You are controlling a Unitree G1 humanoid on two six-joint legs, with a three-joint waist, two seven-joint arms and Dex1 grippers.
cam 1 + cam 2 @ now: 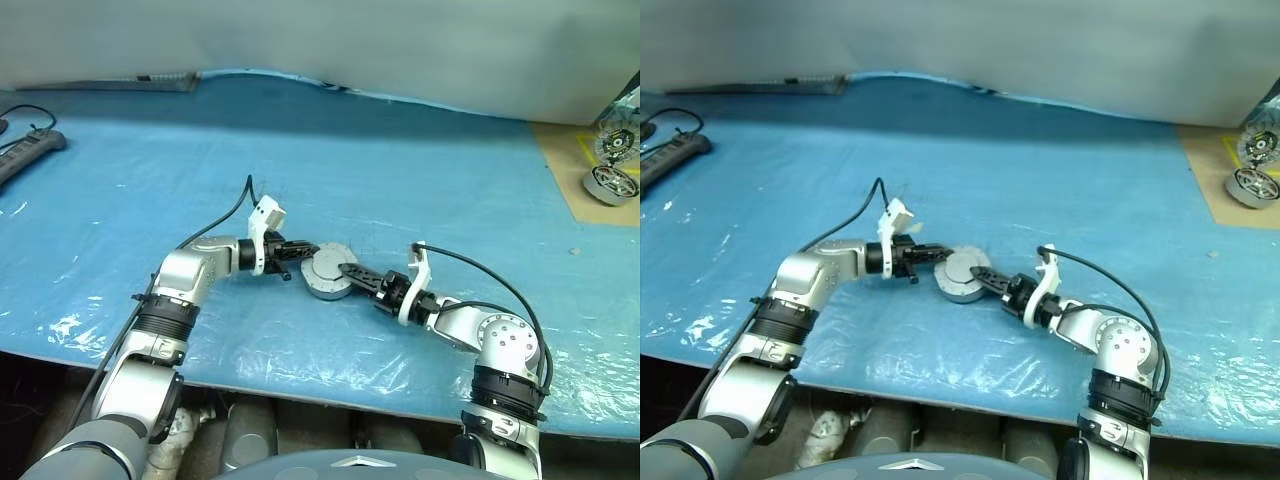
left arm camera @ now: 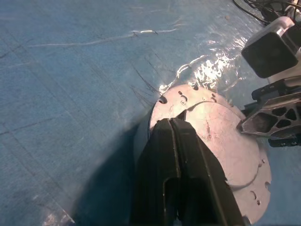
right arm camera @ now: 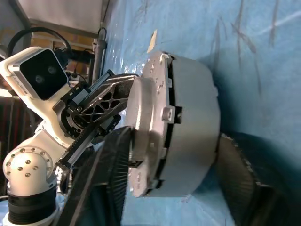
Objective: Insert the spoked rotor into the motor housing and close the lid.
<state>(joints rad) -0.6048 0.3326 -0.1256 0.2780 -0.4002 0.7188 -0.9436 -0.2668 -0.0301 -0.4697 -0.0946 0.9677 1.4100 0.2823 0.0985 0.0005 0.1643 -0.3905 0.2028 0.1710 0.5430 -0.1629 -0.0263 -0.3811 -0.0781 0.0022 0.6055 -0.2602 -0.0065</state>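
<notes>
The motor housing (image 1: 322,287) sits mid-table on the blue sheet, with the lid (image 2: 225,136) on it, plain grey face up. In the right wrist view the lid (image 3: 150,94) stands slightly proud of the housing (image 3: 193,122), with a dark gap between them. My left gripper (image 1: 300,260) is shut, and its joined fingertips (image 2: 171,123) rest on the lid's edge. My right gripper (image 1: 345,272) comes in from the other side. One finger (image 3: 113,174) lies across the lid face and the other (image 3: 242,174) is against the housing's base, clamping the stack. The spoked rotor is hidden.
A second motor (image 1: 611,185) and a striped disc (image 1: 613,146) stand on a tan board at the far right. A power strip (image 1: 25,150) with cables lies at the far left. The table's front edge runs just below both arms.
</notes>
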